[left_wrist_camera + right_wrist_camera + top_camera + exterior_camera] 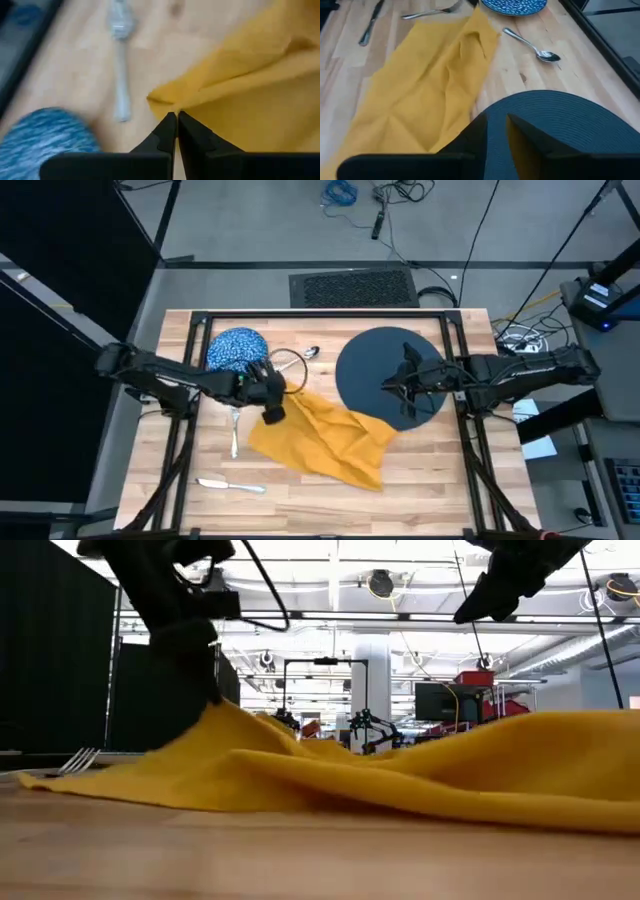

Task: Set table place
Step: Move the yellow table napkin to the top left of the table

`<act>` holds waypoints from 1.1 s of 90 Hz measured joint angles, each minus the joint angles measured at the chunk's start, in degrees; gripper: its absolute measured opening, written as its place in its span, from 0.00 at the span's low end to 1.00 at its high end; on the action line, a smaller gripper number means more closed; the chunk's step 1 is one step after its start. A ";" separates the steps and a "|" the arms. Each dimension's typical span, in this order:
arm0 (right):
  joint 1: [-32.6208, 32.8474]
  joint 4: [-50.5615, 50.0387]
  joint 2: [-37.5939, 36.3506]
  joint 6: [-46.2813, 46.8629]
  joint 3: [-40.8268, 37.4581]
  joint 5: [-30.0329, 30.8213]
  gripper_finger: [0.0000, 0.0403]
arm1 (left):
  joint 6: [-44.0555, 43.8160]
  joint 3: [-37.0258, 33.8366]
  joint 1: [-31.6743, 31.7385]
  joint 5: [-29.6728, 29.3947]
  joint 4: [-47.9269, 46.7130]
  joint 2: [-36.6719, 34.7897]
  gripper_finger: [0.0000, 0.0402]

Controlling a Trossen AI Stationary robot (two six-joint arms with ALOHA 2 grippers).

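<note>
Left claw (pixel 177 116) pinched shut on napkin (pixel 325 435) corner (limp, light cloth, best taken by an edge); right claw (pixel 397 392) open and empty above placemat.

floor (pixel 250 230): grey | cables (pixel 340 192): blue | floor mat (pixel 352 286): dark | ceiling lights (pixel 380 582): on

— The table (pixel 420 480) is pale wooden planks, smooth with a faint sheen, and its frame (pixel 330 313) is thin black metal.

— At its centre the napkin (pixel 325 437) is mustard cloth, soft, matt and creased. Toward 2 o'clock, the placemat (pixel 580 125) is dark slate, matt, with fine ridged rings.

— The plate (pixel 236 349) at 10 o'clock has a blue-and-white speckled glaze. The spoon (pixel 532 47), fork (pixel 234 432) and knife (pixel 230 485) are shiny silver metal.

— Both grippers, left (pixel 177 131) and right (pixel 495 132), have matt black fingers.
</note>
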 joint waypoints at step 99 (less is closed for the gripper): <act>-8.01 0.12 26.15 6.40 -3.15 -0.19 0.00 | 15.33 0.04 24.66 -4.84 12.07 -7.53 0.01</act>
